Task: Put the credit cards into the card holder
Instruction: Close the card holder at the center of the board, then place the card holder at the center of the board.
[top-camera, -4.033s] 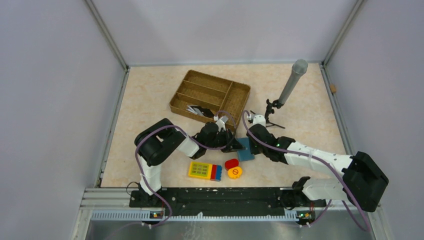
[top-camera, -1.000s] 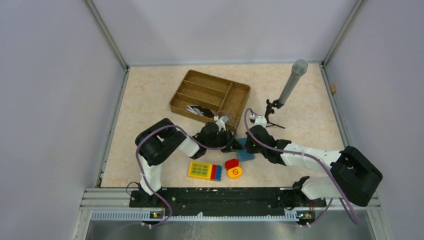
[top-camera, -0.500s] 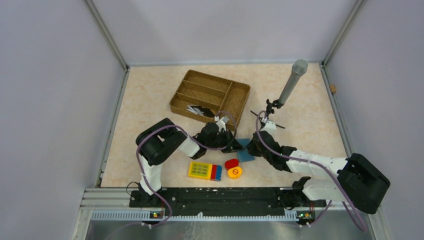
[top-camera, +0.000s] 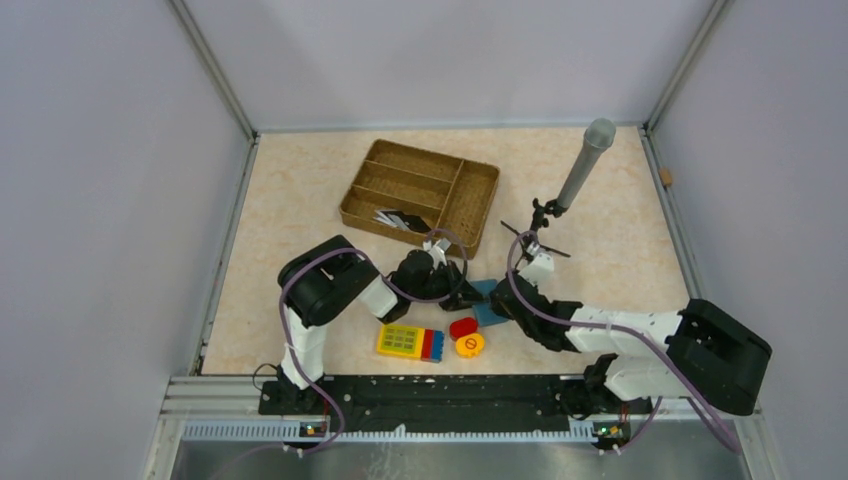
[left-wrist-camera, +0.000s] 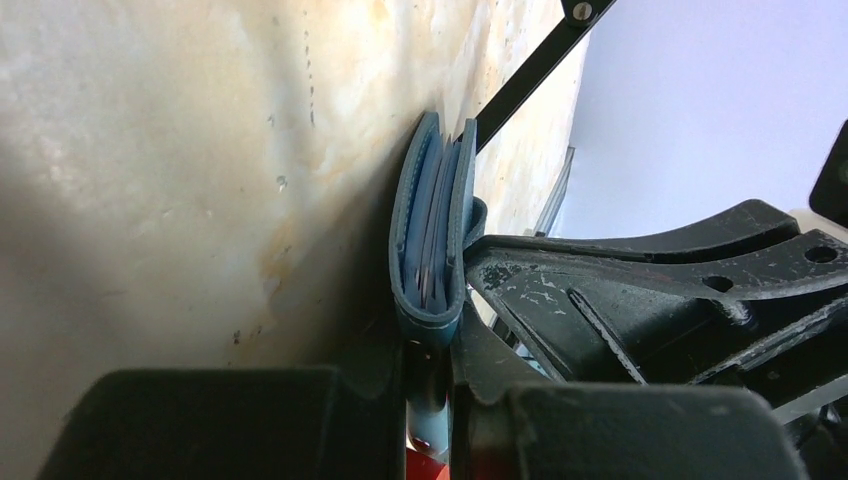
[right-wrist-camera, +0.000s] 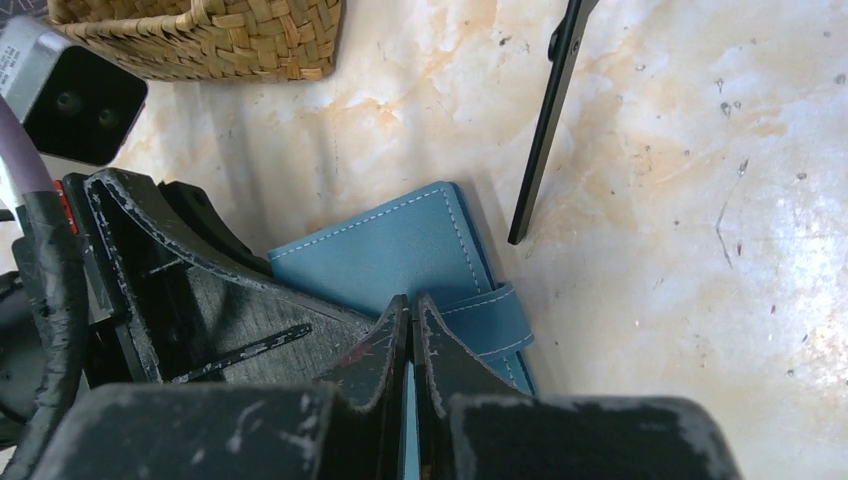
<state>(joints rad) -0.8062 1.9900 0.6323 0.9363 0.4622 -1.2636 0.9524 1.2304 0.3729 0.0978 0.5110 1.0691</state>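
Note:
The teal-blue card holder (top-camera: 488, 316) lies folded on the table between the two arms. In the left wrist view it (left-wrist-camera: 432, 250) shows edge-on, with thin card edges (left-wrist-camera: 436, 262) tucked inside. My left gripper (left-wrist-camera: 432, 350) is shut on its near edge, one finger (right-wrist-camera: 200, 300) lying over its top face. My right gripper (right-wrist-camera: 410, 305) is shut, and its tips rest on the holder (right-wrist-camera: 390, 255) next to the snap tab (right-wrist-camera: 495, 320). In the top view the left gripper (top-camera: 468, 293) and right gripper (top-camera: 500, 303) meet at the holder.
A brown wicker divided tray (top-camera: 470, 195) stands behind, with thin white and black pieces (top-camera: 398, 219) in it. A microphone on a small tripod (top-camera: 585, 165) stands at the right, one leg (right-wrist-camera: 550, 130) close to the holder. A yellow keypad block (top-camera: 410, 342), a red piece (top-camera: 462, 326) and an orange disc (top-camera: 469, 345) lie in front.
My right arm has swung round, so its wrist now sits nearer and its shut fingers lie on the holder. The left gripper and the holder have stayed put.

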